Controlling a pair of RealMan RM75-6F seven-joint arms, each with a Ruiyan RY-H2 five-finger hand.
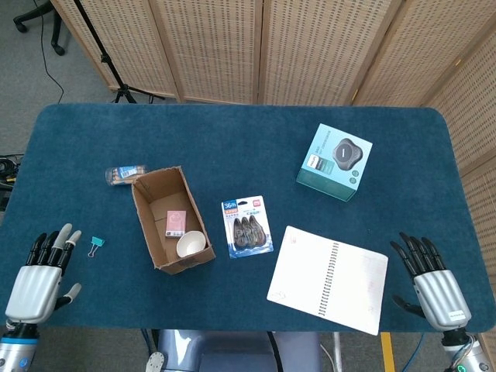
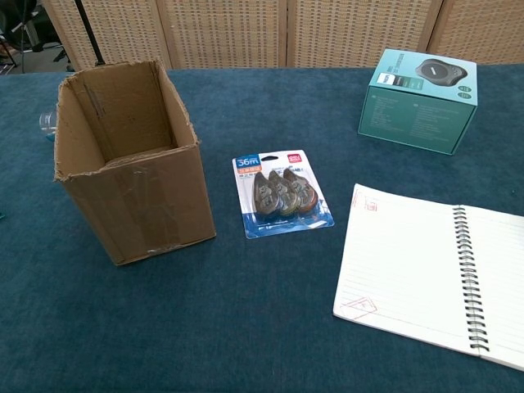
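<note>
Count, taken around one open brown cardboard box (image 1: 171, 219): inside it, one white paper cup (image 1: 191, 244) and one small pink packet (image 1: 176, 223). Left of box: one clear plastic tube (image 1: 127, 173), one teal binder clip (image 1: 96, 246). Right of box: one blister card of three correction tapes (image 1: 247, 225), one open spiral notebook (image 1: 328, 279), one teal product carton (image 1: 335, 161).

Left hand (image 1: 35, 280) empty, fingers spread, near small teal binder clip (image 1: 96, 246); right hand (image 1: 431, 284) empty beside open spiral notebook (image 1: 328, 280).
</note>
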